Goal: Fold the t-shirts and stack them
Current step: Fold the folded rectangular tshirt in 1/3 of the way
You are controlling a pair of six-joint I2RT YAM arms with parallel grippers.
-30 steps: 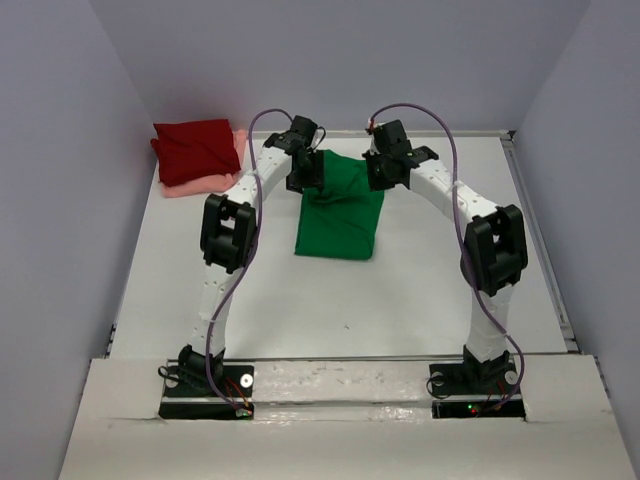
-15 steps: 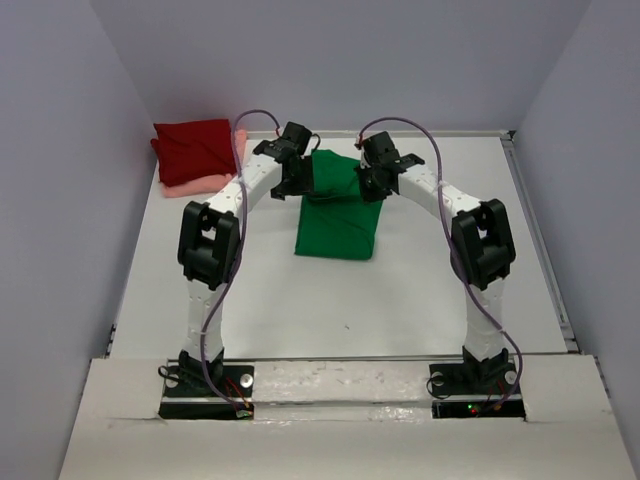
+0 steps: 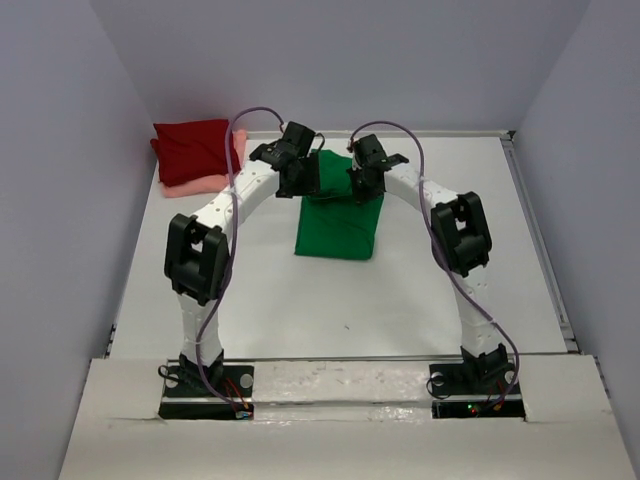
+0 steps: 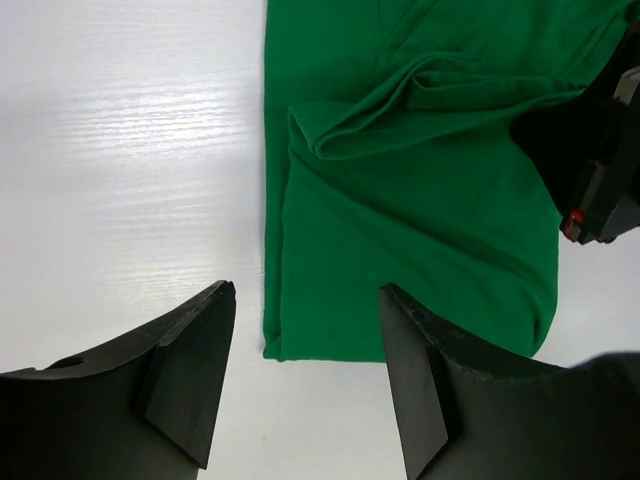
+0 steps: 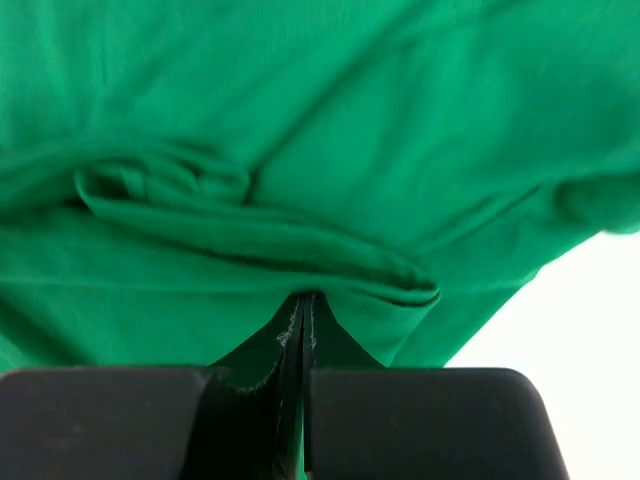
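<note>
Both arms have stayed over the far end of the bright green soft cloth t-shirt (image 3: 336, 225) in the past second, the left elbow swinging outward and the right inward as the left hand rose and the right came down. The shirt lies part-folded at the middle of the white surface (image 3: 300, 300), its far edge rucked into loose ridges.

The right gripper (image 5: 302, 300) has its jaws pressed together, empty, just over that rucked green cloth. The left gripper (image 4: 305, 292) hovers above the shirt's left edge with jaws spread and nothing between them.

Light and limp, the fabric will likely sag and slide rather than hold a crease. A grip on both far corners, or on a doubled edge, looks surest.

Against the far left corner, the dark red cloth t-shirt (image 3: 195, 148) sits folded on top of the salmon pink cloth t-shirt (image 3: 205, 183), well apart from the green one.

No brand, label or lettering can be read on any shirt.
</note>
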